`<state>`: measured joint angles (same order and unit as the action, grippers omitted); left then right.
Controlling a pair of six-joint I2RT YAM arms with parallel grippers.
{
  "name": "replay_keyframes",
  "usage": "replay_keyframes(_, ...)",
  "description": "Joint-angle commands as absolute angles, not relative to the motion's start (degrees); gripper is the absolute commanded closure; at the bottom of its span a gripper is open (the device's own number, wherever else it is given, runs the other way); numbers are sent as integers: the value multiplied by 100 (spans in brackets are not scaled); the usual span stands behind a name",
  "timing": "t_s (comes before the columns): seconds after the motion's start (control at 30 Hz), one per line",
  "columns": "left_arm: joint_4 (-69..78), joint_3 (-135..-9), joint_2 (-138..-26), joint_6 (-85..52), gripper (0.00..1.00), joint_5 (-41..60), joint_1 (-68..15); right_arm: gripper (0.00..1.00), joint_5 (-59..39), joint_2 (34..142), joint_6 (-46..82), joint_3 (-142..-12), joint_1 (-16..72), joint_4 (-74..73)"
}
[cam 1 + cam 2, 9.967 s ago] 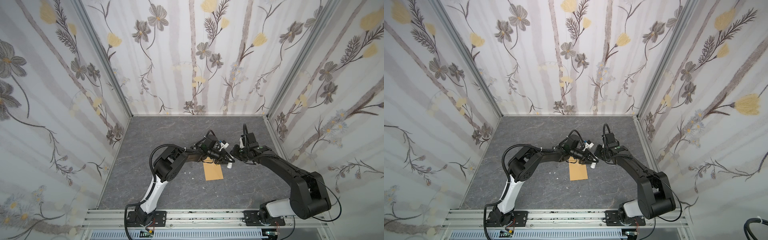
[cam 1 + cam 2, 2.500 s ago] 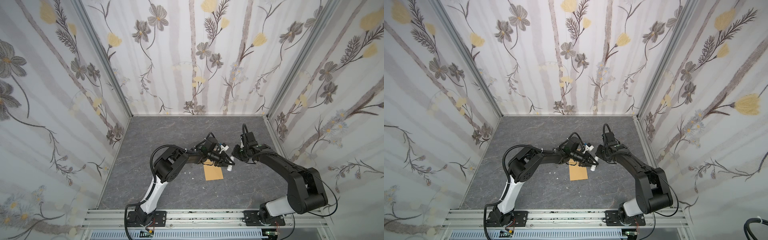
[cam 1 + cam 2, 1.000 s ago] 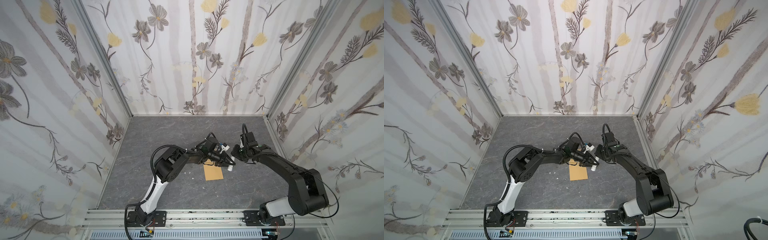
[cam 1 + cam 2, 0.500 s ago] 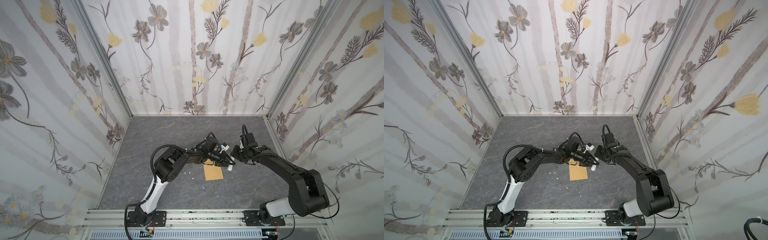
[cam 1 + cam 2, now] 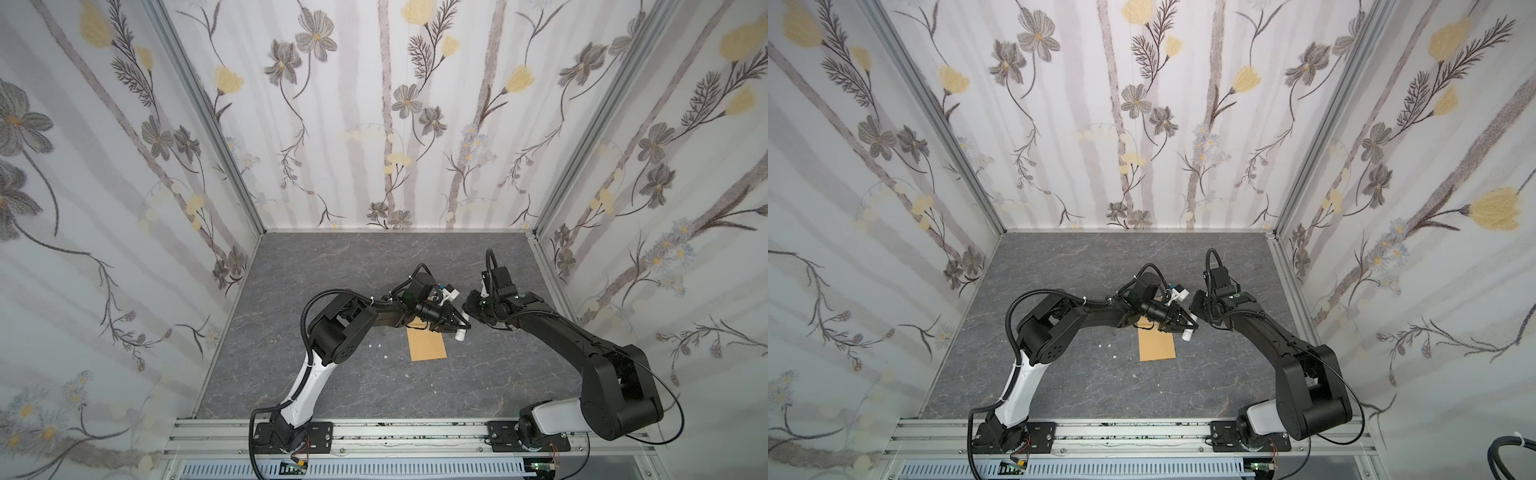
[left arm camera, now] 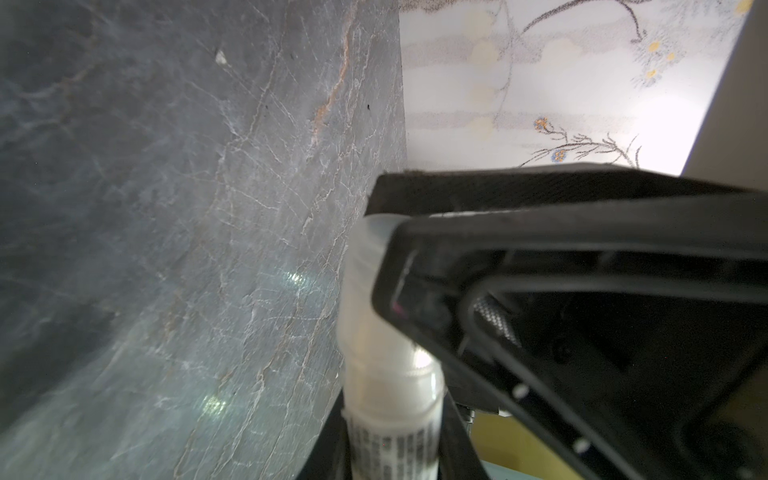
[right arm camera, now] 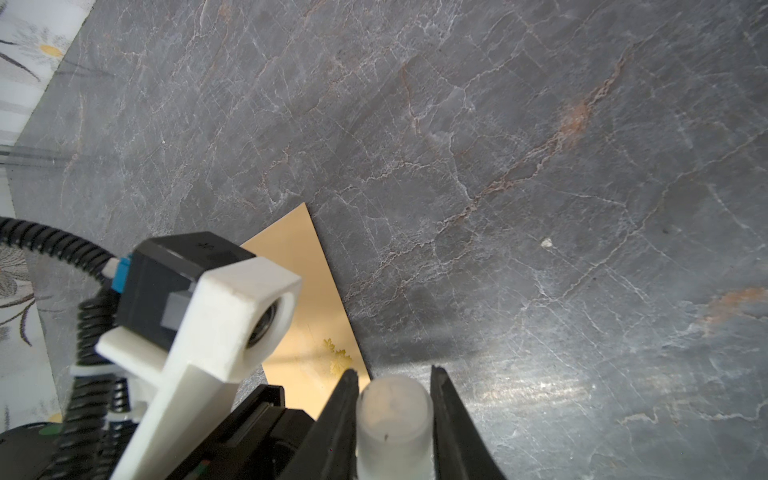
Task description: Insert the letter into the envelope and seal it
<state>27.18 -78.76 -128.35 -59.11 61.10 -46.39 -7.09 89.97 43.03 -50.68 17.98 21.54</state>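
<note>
Though seemingly past inserting the unseen letter, yet to seal envelope; clamping white tube in left gripper, cap in right gripper.

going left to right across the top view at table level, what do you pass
left arm's elbow → envelope → white tube → right arm's elbow
</note>
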Motion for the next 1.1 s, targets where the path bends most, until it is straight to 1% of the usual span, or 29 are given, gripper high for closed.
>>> replay_keyframes(0.0,2821,-7926,-12807,-5926,100,6017,-4615,70,-782,8998,4373,-5063,1822,2039)
replay_keyframes(1.07,2830,-7860,-12734,-6003,100,5802,-4500,71,-676,8976,4430,-5054,2100,2057)
